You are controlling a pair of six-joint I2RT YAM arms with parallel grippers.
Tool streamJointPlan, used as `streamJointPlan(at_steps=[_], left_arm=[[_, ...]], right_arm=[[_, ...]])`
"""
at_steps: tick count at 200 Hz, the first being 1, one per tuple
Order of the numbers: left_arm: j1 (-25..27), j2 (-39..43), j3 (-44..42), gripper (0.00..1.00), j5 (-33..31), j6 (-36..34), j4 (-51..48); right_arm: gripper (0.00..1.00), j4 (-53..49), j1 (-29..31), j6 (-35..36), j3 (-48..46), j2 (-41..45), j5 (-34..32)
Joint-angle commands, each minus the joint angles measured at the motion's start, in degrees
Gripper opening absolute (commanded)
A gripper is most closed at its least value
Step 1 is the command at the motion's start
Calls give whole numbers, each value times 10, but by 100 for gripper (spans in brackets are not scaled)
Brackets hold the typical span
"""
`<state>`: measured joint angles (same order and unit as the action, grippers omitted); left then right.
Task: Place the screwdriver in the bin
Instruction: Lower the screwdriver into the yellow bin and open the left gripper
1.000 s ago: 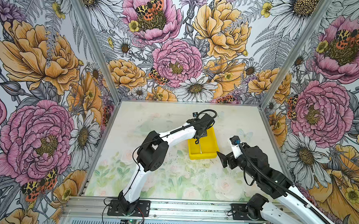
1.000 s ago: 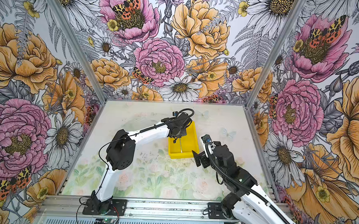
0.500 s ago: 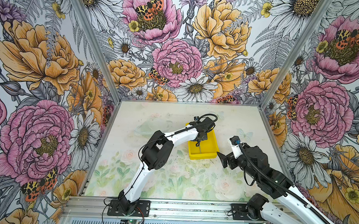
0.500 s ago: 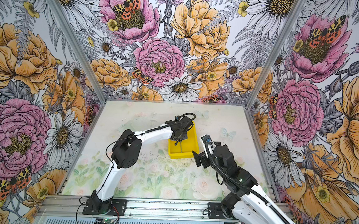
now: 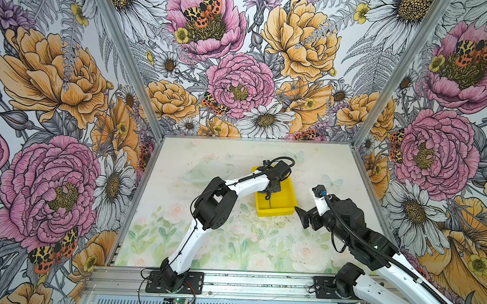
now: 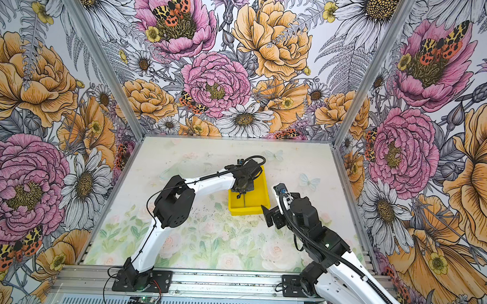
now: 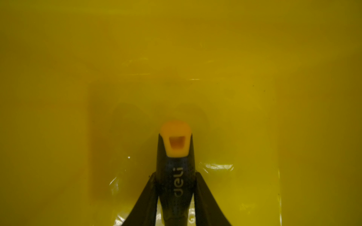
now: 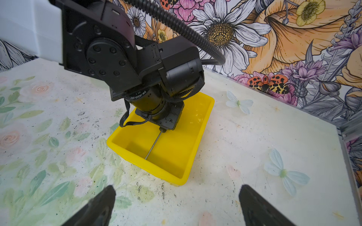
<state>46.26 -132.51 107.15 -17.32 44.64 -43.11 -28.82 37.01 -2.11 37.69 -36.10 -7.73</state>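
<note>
- Left arm (image 5: pixel 249 182) covers the far half of the bin (image 5: pixel 289 202) (reaching from the left).
- Right gripper (image 5: pixel 301 216) crowds its near-right corner.
- Open tabletop (image 5: pixel 246 243) lies nearer, leftward.

A: The bin (image 8: pixel 172 154)?
B: Glossy yellow plastic, smooth, faintly scratched, glinting inside.
A: The screwdriver (image 7: pixel 174 176)?
B: Dull black plastic handle, smooth orange cap, thin bare metal shaft.
A: And the desk (image 8: pixel 254 137)?
B: Matt printed surface, scuffed and rough-looking, speckled with dark grit.

The table (image 5: pixel 232 242), printed with pale roses and leaves, carries a yellow bin (image 5: pixel 275 212) toward two o'clock from its middle, with dark specks (image 5: pixel 235 214) at the bin's eight o'clock.
</note>
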Motion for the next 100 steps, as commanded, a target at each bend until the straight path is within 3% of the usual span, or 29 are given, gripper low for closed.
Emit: streamJointPlan(at_steps=[1,63,100], left_arm=[[-1,14,18,41,-5,-12,5],[16,73,7,52,-40,-35,5],[29,144,-44,55,-67,-36,6]], right_arm=[[99,-4,-5,-2,2,8,-1],[99,-8,-5,-6,4,24,-4],[99,-10,-5,-11,3,46,-18]])
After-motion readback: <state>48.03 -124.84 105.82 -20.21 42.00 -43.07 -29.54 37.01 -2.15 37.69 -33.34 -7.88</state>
